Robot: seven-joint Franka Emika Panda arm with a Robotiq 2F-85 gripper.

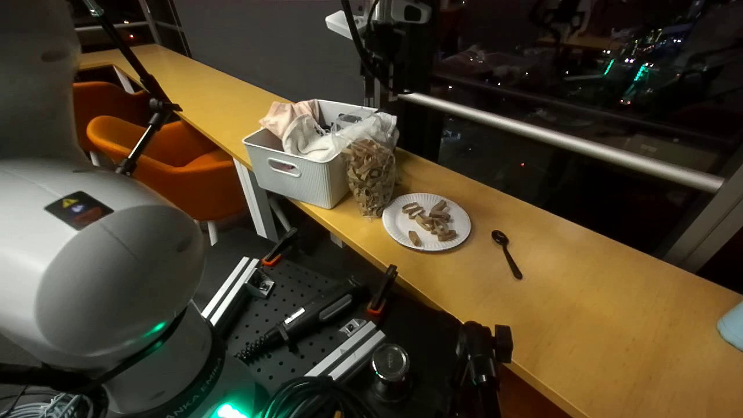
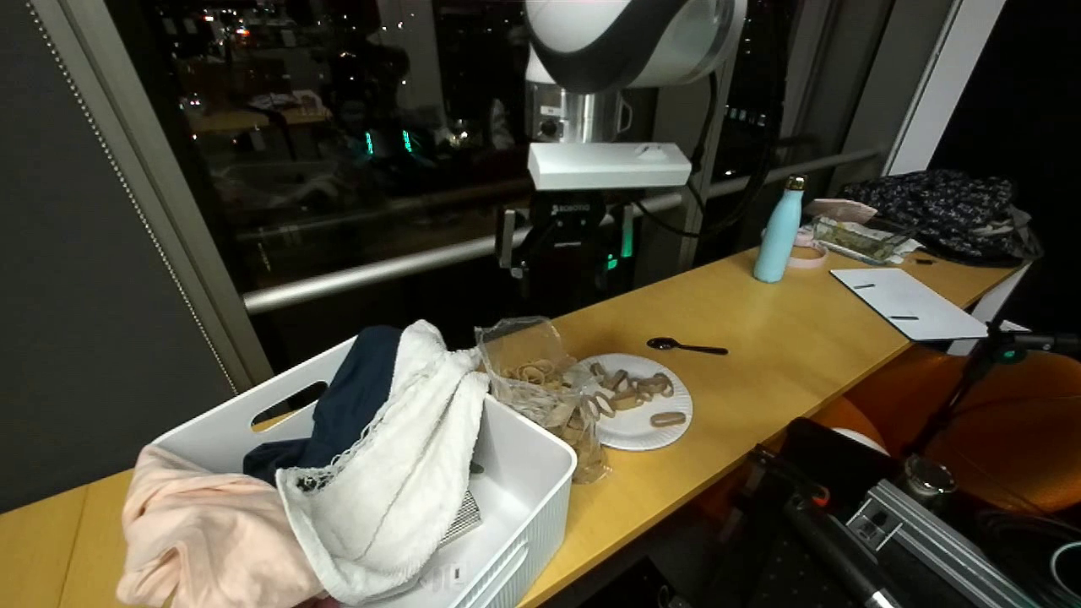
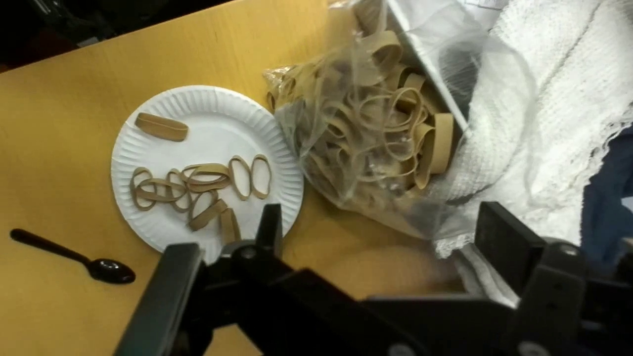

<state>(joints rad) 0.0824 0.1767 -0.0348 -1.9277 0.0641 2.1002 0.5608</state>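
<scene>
My gripper (image 3: 381,222) is open in the wrist view, its fingers spread wide with nothing between them. In an exterior view the gripper (image 2: 564,257) hangs above the table near the window, behind a clear plastic bag (image 2: 540,388) full of tan rubber bands. That bag (image 3: 356,143) leans by the bin, its mouth loosely open. Beside it lies a white paper plate (image 3: 198,101) with several tan bands scattered on it; a single band (image 3: 160,127) rests apart from the cluster. A black spoon (image 3: 111,271) lies on the table past the plate.
A white bin (image 2: 540,498) holds a white cloth (image 2: 397,473), a pink cloth (image 2: 211,532) and dark fabric. Farther along the table (image 1: 609,319) stand a blue bottle (image 2: 779,232) and a white board (image 2: 908,304). A metal rail (image 1: 569,139) runs along the window.
</scene>
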